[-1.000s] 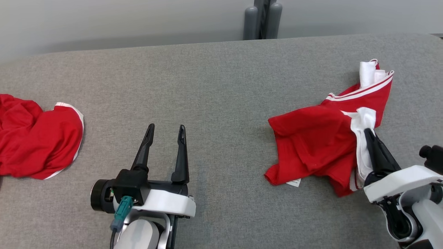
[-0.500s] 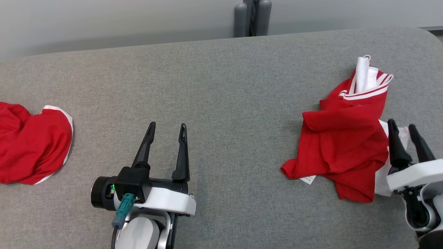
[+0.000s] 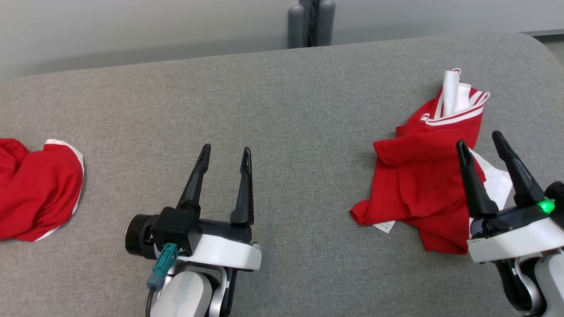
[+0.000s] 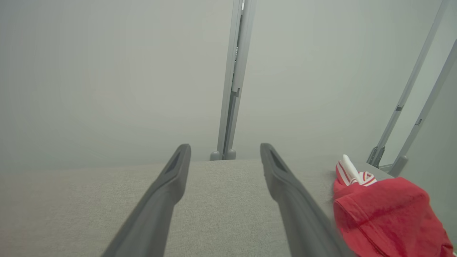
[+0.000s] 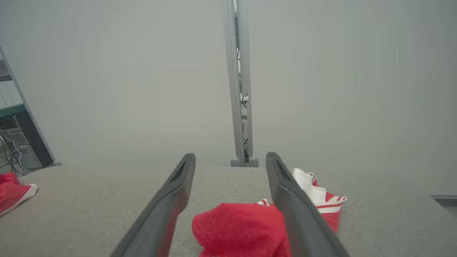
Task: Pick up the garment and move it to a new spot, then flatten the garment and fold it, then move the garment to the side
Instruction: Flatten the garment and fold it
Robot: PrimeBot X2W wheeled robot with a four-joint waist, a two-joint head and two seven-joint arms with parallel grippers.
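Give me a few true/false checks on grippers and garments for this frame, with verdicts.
1. The right gripper is clamped on the red-and-white garment. False: its jaws stand open with no cloth pinched between them.
2. The left gripper is open and empty. True.
3. A second red garment lies on the robot's left side of the grey table. True.
4. The red-and-white garment is folded flat. False: it lies crumpled in a heap, with a white tag poking out at its near edge.
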